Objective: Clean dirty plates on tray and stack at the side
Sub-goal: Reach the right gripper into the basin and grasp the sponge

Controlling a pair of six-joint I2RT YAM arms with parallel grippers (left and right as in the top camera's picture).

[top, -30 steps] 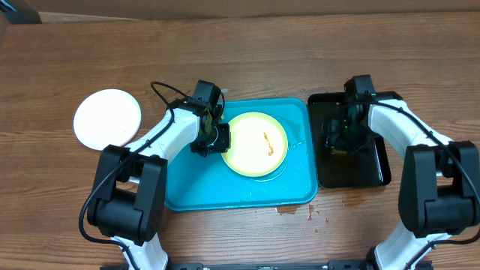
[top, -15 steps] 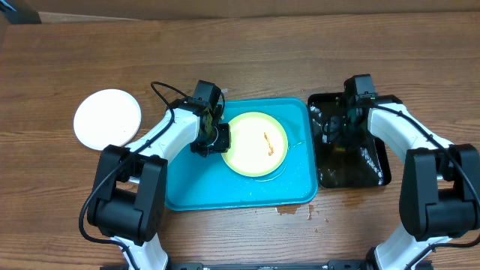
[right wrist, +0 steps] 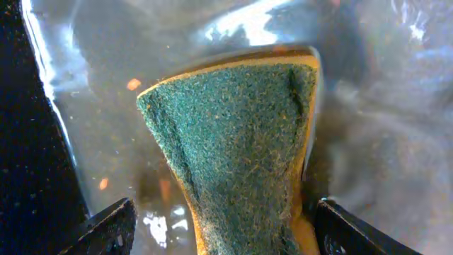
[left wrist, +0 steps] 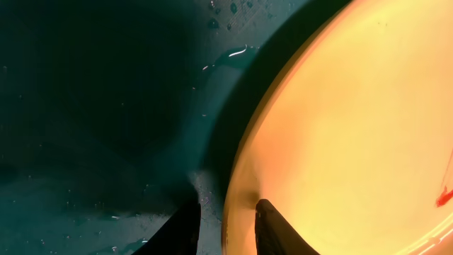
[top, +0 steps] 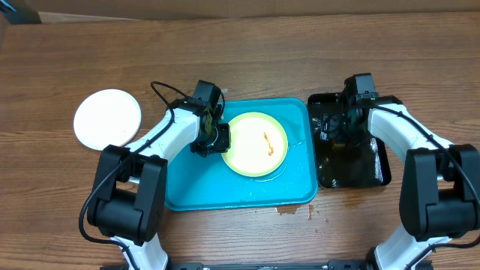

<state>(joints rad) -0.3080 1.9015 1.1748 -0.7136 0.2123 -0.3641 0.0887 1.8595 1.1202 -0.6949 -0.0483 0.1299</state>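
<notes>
The left arm (top: 166, 132) reaches in from the near left edge of the table (top: 240, 60), its forearm angled up and to the right, so that the left gripper (top: 216, 139) sits low over the tray (top: 187, 187) at the left rim of the yellow plate (top: 256, 143). In the wrist view its fingers (left wrist: 276, 227) stand narrow and straddle that rim, one on the plate's upper face and the other just outside the edge over the wet tray floor. The plate lies flat in the middle of the tray and carries a thin orange smear (top: 268, 142) right of its centre. A white plate (top: 107, 118) lies on the table well to the left of the tray. The right arm (top: 397, 124) bends in from the near right, and the right gripper (top: 335, 135) points down into the far left part of the black tray (top: 375, 172). Its fingers (right wrist: 113, 223) are spread wide, with the sponge (right wrist: 233, 142) between them, green scouring face up, on the wet floor; the left one is clear of the sponge, while the right one is close beside it, and whether it touches cannot be told.
</notes>
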